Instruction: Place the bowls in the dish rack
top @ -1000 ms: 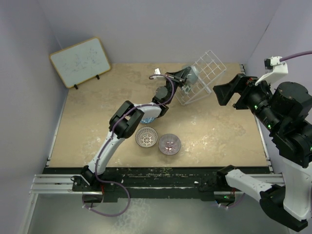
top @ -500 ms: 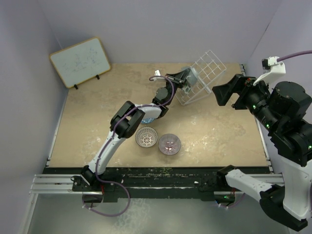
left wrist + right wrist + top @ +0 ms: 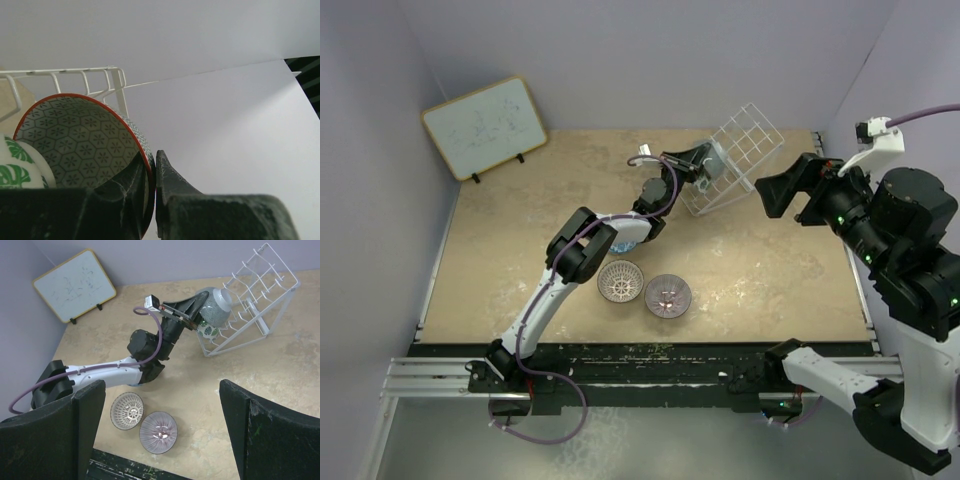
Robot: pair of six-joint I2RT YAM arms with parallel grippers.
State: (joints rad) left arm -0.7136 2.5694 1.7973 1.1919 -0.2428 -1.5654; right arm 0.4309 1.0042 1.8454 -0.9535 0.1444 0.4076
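The white wire dish rack (image 3: 748,140) stands tilted at the back right. My left gripper (image 3: 704,163) is at its lower left side, shut on the red rim of a pale grey-white hexagon-patterned bowl (image 3: 75,142) that leans into the dish rack (image 3: 95,75). A green-and-white bowl (image 3: 17,170) sits in the rack beside it. A brown-white lattice bowl (image 3: 620,281) and a pinkish-purple bowl (image 3: 668,295) lie upright on the table near the front. A blue bowl (image 3: 624,243) peeks out from under the left arm. My right gripper (image 3: 790,198) hovers open to the right of the rack, holding nothing.
A wood-framed whiteboard (image 3: 485,127) leans at the back left corner. Purple walls close the table on the left, back and right. The left arm's links stretch across the table's middle, over the blue bowl.
The left gripper and the pale bowl have barely shifted at the rack. The right arm and the bowls on the table have not moved.
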